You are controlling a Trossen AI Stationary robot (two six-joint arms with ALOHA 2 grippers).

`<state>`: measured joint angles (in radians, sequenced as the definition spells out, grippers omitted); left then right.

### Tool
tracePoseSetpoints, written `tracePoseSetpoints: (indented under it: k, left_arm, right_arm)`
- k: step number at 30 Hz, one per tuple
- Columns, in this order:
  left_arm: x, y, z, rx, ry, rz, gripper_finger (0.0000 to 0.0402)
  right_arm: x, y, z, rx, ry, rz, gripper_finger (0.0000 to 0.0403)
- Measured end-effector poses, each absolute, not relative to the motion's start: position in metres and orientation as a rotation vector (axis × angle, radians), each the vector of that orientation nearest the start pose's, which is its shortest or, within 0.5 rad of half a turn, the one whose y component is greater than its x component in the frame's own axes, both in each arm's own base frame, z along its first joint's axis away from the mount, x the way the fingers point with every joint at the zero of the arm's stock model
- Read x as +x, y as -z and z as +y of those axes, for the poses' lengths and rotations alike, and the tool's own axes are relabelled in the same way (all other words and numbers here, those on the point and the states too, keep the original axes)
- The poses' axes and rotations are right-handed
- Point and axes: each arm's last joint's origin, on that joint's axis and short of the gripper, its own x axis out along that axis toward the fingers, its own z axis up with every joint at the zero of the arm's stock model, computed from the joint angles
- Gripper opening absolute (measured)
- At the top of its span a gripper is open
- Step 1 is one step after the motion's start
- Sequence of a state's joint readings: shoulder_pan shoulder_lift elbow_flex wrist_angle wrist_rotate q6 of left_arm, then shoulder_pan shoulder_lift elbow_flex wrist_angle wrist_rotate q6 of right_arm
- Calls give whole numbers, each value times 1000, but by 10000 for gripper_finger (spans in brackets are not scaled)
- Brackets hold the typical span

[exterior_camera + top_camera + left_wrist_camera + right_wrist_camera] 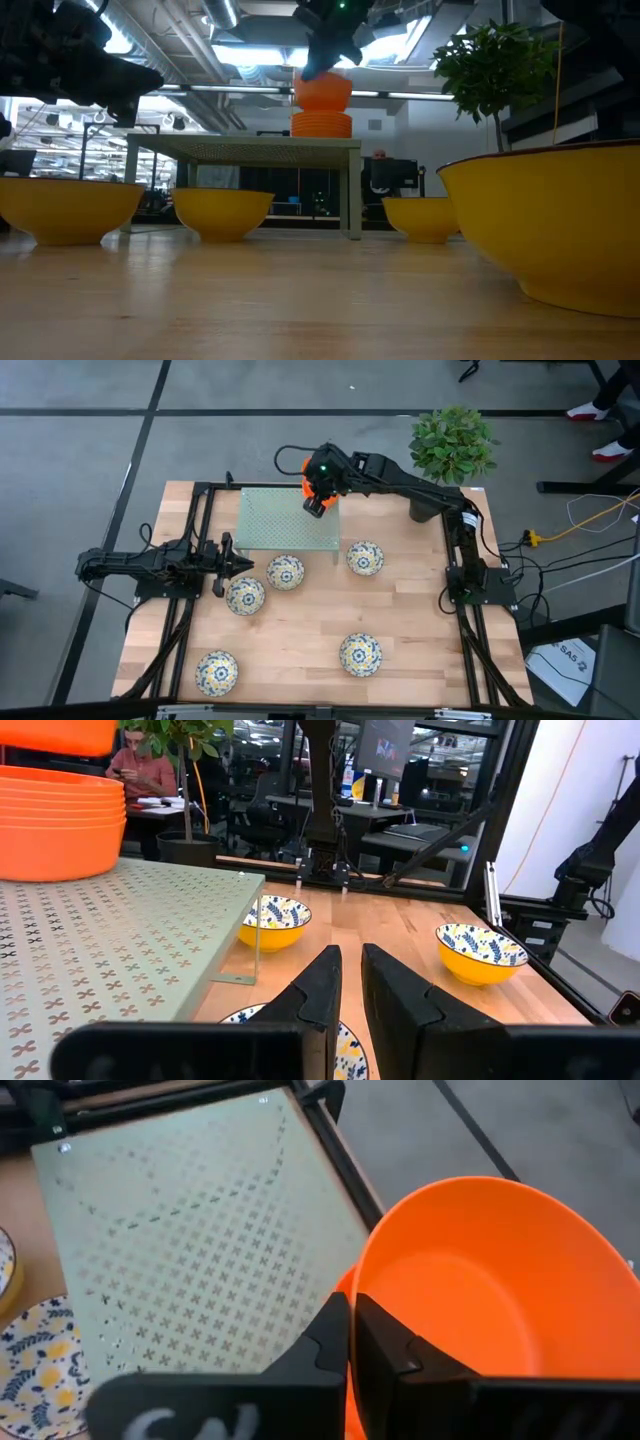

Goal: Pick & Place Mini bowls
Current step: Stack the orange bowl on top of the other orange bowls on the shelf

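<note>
My right gripper (318,503) hangs over the far right part of a pale green perforated platform (285,520), shut on a plain orange mini bowl (470,1280). That bowl (322,92) hovers right above a stack of orange mini bowls (322,124) resting on the platform; whether the two touch, I cannot tell. Several floral mini bowls sit on their bases on the wooden table: (285,572), (245,597), (365,558), (360,654), (216,671). My left gripper (228,565) waits at the table's left, level, shut and empty, with a floral bowl (345,1045) just below its fingers. My right gripper pinches the orange bowl's rim (360,1277) on the side nearest the wrist, one finger inside the bowl and one outside. The fingers slant down from the table's right. The bowl sits mouth up, roughly level, directly over the stack.
A potted plant (452,445) stands at the far right corner by the right arm. The platform's thin legs (353,190) raise it above the table. Black frame rails (190,540) run along the table's sides. Bare wood (300,660) lies between the near bowls.
</note>
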<state>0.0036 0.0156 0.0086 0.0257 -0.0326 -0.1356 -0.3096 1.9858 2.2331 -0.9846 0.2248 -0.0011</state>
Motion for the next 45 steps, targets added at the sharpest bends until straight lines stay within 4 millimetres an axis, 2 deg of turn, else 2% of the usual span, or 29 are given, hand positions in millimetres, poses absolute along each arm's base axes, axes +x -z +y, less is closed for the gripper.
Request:
tracePoseSetpoints:
  k: [6, 21, 35, 45]
  left_arm:
    - [98, -168, 1, -136, -35, -21, 38]
    - [98, -168, 1, -136, -35, -21, 38]
    - [98, -168, 1, -136, -35, -21, 38]
    - [98, -168, 1, -136, -35, -21, 38]
  right_arm:
    - [403, -387, -136, 46, 517, 753, 7]
    - [404, -383, -137, 134, 588, 744, 7]
    - [413, -371, -140, 132, 588, 765, 9]
    - [423, -354, -145, 135, 593, 796, 11]
